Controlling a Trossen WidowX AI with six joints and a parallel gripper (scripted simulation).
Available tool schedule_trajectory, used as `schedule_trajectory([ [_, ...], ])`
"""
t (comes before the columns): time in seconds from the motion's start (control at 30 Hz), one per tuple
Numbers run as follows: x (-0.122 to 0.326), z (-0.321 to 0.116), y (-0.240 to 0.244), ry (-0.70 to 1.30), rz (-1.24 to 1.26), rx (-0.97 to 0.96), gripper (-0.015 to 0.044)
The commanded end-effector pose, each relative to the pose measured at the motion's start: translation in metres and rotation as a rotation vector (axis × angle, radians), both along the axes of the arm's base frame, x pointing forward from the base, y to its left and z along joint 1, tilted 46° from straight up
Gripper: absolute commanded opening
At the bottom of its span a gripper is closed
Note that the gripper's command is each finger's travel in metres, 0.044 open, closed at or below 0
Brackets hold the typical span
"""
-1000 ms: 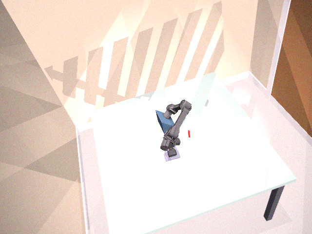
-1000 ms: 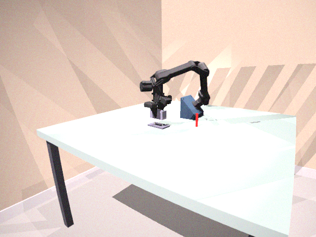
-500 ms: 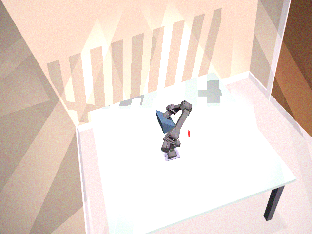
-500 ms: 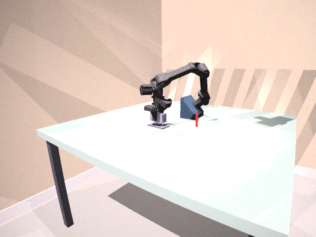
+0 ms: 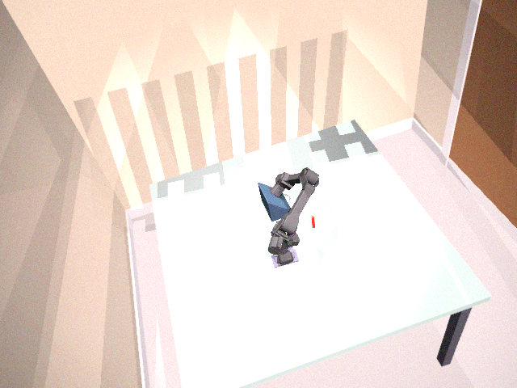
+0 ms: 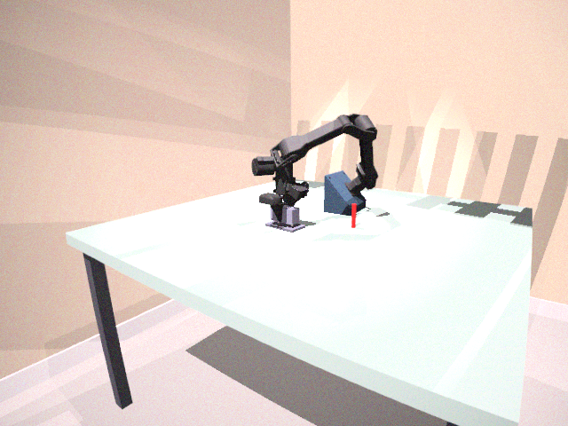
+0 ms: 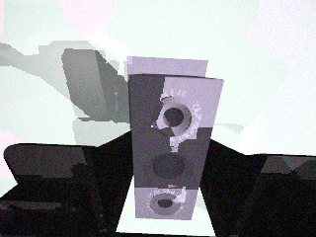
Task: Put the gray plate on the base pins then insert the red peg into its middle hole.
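My gripper (image 5: pixel 285 258) (image 6: pixel 281 216) (image 7: pixel 164 131) is shut on the gray plate (image 6: pixel 292 215) (image 7: pixel 148 148), a thick pale-violet block with three holes in its top. The plate is level, directly over the base (image 5: pixel 294 256) (image 6: pixel 298 227) (image 7: pixel 168 65), and very low. I cannot tell whether it rests on the base or hangs just above it. In the wrist view the base's far end shows beyond the plate, roughly in line with it. The two pins are hidden. The red peg (image 5: pixel 313 221) (image 6: pixel 353 215) stands upright on the table, apart from the gripper.
A blue wedge-shaped block (image 5: pixel 273 204) (image 6: pixel 338 194) stands at the arm's foot, behind the base and peg. The arm arches from there over to the base. The table (image 5: pixel 334 292) (image 6: pixel 320 275) extends to its front edge, and patchy shadows lie at its back.
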State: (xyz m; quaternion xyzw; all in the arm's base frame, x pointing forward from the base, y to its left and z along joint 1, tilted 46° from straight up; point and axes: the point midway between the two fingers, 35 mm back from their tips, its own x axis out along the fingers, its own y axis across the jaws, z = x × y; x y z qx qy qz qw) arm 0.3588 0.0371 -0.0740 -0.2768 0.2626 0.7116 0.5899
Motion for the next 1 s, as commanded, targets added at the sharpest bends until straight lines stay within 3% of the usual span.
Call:
schedule_trajectory([
  [0.0, -0.0024, -0.0051, 0.0033, 0.010, -0.001, 0.004, 0.0000],
  [0.33, -0.0006, -0.0023, 0.0021, 0.000, 0.003, 0.001, 0.0000],
  [0.87, -0.0006, -0.0023, 0.0021, 0.000, 0.003, 0.001, 0.0420],
  [0.97, -0.0006, -0.0023, 0.0021, 0.000, 0.003, 0.001, 0.0440],
])
